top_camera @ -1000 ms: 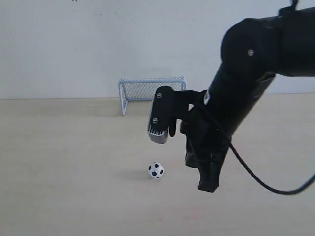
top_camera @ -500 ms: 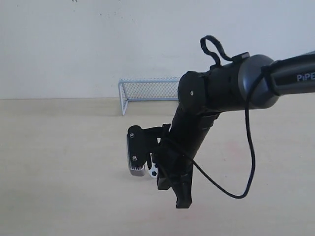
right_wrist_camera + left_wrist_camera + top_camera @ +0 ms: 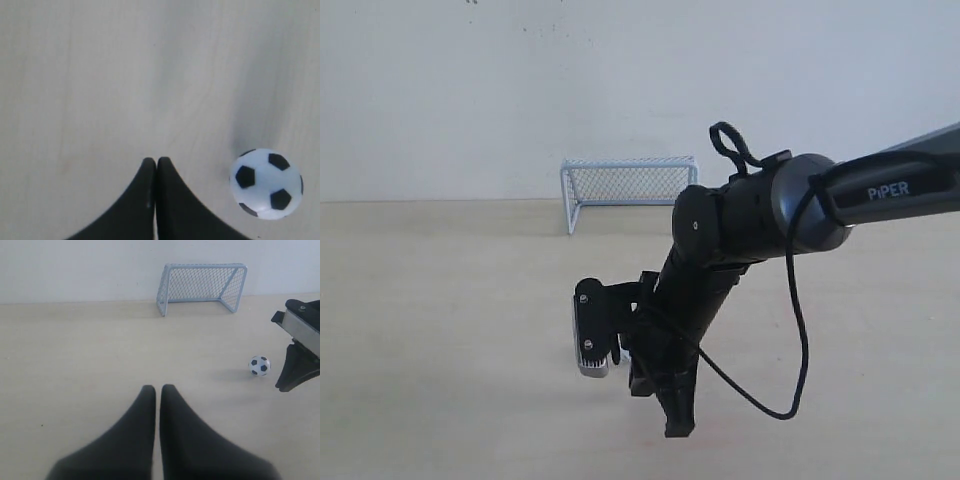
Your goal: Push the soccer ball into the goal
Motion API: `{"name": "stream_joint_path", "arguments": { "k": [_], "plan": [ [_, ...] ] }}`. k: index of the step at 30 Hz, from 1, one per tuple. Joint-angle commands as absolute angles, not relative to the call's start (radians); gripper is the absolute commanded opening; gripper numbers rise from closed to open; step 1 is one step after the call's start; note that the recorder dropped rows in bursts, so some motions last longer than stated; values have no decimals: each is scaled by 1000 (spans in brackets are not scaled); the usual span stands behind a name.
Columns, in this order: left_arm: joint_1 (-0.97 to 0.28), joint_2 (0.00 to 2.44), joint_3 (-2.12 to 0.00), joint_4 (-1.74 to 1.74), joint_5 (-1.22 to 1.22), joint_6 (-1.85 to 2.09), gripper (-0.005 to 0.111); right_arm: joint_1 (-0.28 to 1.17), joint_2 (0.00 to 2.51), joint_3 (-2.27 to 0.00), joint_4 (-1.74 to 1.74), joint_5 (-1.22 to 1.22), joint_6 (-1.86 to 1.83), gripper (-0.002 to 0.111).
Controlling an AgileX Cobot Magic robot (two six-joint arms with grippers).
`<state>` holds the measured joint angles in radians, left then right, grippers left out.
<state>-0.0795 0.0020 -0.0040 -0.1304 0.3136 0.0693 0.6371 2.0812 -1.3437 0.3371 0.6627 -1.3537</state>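
The soccer ball [image 3: 259, 365], white with black patches, rests on the pale wooden table well in front of the goal [image 3: 202, 282]. The goal [image 3: 628, 185] stands by the back wall with its mouth facing the table. My right gripper [image 3: 152, 161] is shut and empty, with the soccer ball [image 3: 266, 183] close beside its fingers but apart from them. In the exterior view the right gripper [image 3: 677, 428] points down at the table and the arm hides the ball. My left gripper [image 3: 156, 388] is shut and empty, well above the table, far from the ball.
The pale wooden table [image 3: 440, 330] runs back to a white wall [image 3: 470, 90]. A black cable [image 3: 798, 350] loops down from the right arm. The right arm's silver wrist camera [image 3: 590, 330] hangs beside its fingers.
The right arm has swung left and come down toward the table. It now covers the ball in the exterior view. Ball and goal have not visibly moved.
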Motion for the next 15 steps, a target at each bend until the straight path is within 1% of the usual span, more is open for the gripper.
{"name": "stream_joint_path", "arguments": {
  "k": [1,2,3,4,6,9,15],
  "plan": [
    [-79,0,0,-129,312,72,4,637,2101,-1349,160,217,-1304,0],
    [-79,0,0,-129,312,72,4,637,2080,-1349,146,-29,-1193,0],
    [-79,0,0,-129,312,72,4,637,2041,-1349,146,-197,-1139,0],
    [-79,0,0,-129,312,72,4,637,2012,-1349,152,-183,-1148,0],
    [-79,0,0,-129,312,72,4,637,1990,-1349,176,-70,-1166,0],
    [-79,0,0,-129,312,72,4,637,1970,-1349,166,191,-1211,0],
    [-79,0,0,-129,312,72,4,637,1964,-1349,166,425,-1173,0]
  ]
}}
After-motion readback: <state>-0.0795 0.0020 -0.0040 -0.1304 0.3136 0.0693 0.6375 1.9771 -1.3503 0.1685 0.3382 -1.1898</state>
